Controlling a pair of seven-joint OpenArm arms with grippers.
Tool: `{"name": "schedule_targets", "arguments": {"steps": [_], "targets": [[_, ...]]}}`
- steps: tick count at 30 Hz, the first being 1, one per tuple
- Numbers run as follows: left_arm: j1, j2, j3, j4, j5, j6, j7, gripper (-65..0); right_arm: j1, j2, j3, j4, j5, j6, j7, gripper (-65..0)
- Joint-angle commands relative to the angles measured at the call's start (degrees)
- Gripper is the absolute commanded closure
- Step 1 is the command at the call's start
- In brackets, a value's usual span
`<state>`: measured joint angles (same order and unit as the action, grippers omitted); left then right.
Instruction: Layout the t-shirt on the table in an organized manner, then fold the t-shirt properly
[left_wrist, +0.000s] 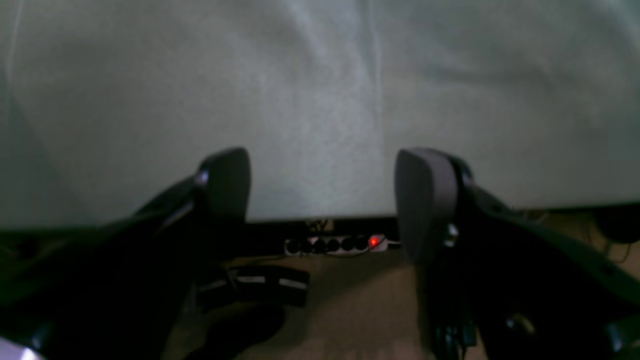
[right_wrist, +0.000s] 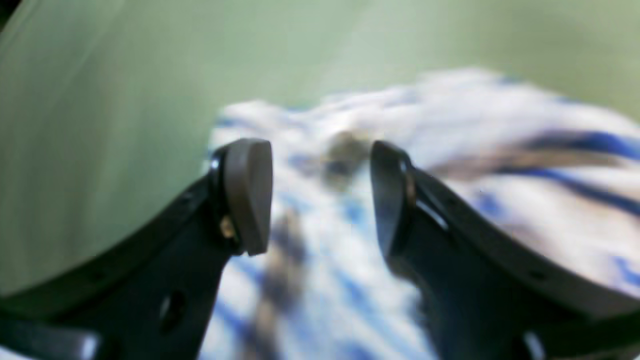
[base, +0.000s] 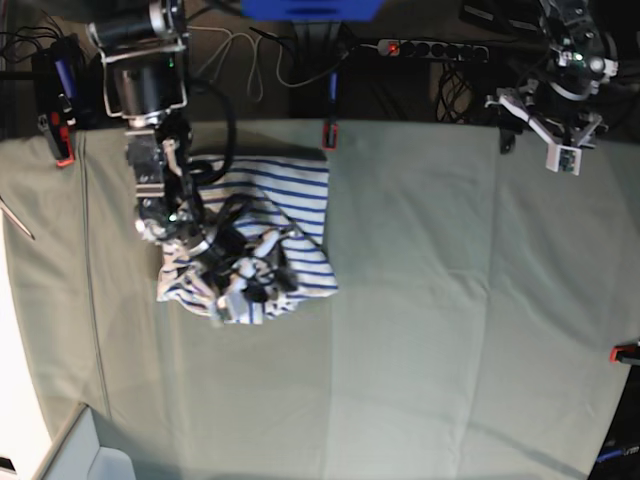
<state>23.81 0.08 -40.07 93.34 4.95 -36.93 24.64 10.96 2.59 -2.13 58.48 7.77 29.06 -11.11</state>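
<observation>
The t-shirt (base: 265, 235), white with thin blue stripes, lies in a rough, mostly flat rectangle, its near part bunched up, on the left half of the table (base: 430, 300). My right gripper (right_wrist: 320, 195) hangs just over the shirt, open, with striped cloth (right_wrist: 450, 165) blurred behind and below the fingers and nothing pinched between them. In the base view that gripper (base: 250, 278) sits over the shirt's near part. My left gripper (left_wrist: 325, 195) is open and empty above the table's far edge (left_wrist: 320, 217), well away from the shirt. Its arm (base: 565, 90) stands at the back right corner.
A power strip (left_wrist: 335, 244) with a red light lies on the floor beyond the far edge, also seen in the base view (base: 430, 47). Red clamps (base: 328, 135) (base: 62, 150) grip the cloth at the far edge. A grey bin (base: 85, 455) sits at the near left corner.
</observation>
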Motion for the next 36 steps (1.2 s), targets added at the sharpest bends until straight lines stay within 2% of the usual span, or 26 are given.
{"name": "schedule_targets", "arguments": {"steps": [1, 7, 11, 13, 18, 20, 25, 32, 34, 36], "targets": [[-0.03, -0.12, -1.02, 0.95, -0.51, -0.04, -1.22, -43.7, 1.57, 0.71, 1.12, -0.76, 0.36, -2.82, 2.28, -32.7], [-0.21, -0.21, -1.82, 0.95, -0.51, -0.04, -1.22, -43.7, 3.32, 3.34, 3.49, -7.88, 0.36, -9.85, 9.66, -33.3], [-0.12, -0.12, -1.64, 0.95, -0.51, -0.04, -1.22, -43.7, 1.74, 4.14, 3.58, -5.95, 0.54, -12.93, 13.27, -36.0], [0.32, -0.03, -1.55, 0.95, -0.51, -0.13, -1.22, -43.7, -1.6, 4.22, 3.58, 0.03, 0.54, -13.19, 14.85, -36.5], [1.99, 0.06, -1.46, 0.33, -1.21, -0.13, -1.13, -43.7, -9.95, 3.52, 3.49, 17.87, 0.54, -13.19, 14.67, -36.5], [3.48, 0.06, -1.55, 0.24, -4.12, -0.13, -1.13, -43.7, -13.73, 2.2, 3.58, 24.73, 0.54, -13.19, 14.67, -36.5], [7.79, -0.03, -1.38, 0.15, -12.55, -0.13, -1.13, -43.6, -23.66, 2.29, 3.85, 36.33, 0.54, -13.37, 14.85, -36.4], [8.67, -0.56, 5.66, -8.72, -14.31, -0.13, -1.22, -43.3, -34.3, -0.96, 12.99, 39.15, 0.54, -13.37, 15.11, -35.7], [8.14, -0.65, 7.5, -12.68, -14.31, -0.13, -1.39, -42.6, -36.41, -2.28, 15.89, 38.88, 0.54, -13.28, 14.94, -33.4], [6.47, -1.26, 9.61, -17.25, -14.58, -0.13, -1.57, -35.7, -38.35, -3.6, 18.7, 38.09, 0.54, -13.1, 14.76, -28.3]]}}
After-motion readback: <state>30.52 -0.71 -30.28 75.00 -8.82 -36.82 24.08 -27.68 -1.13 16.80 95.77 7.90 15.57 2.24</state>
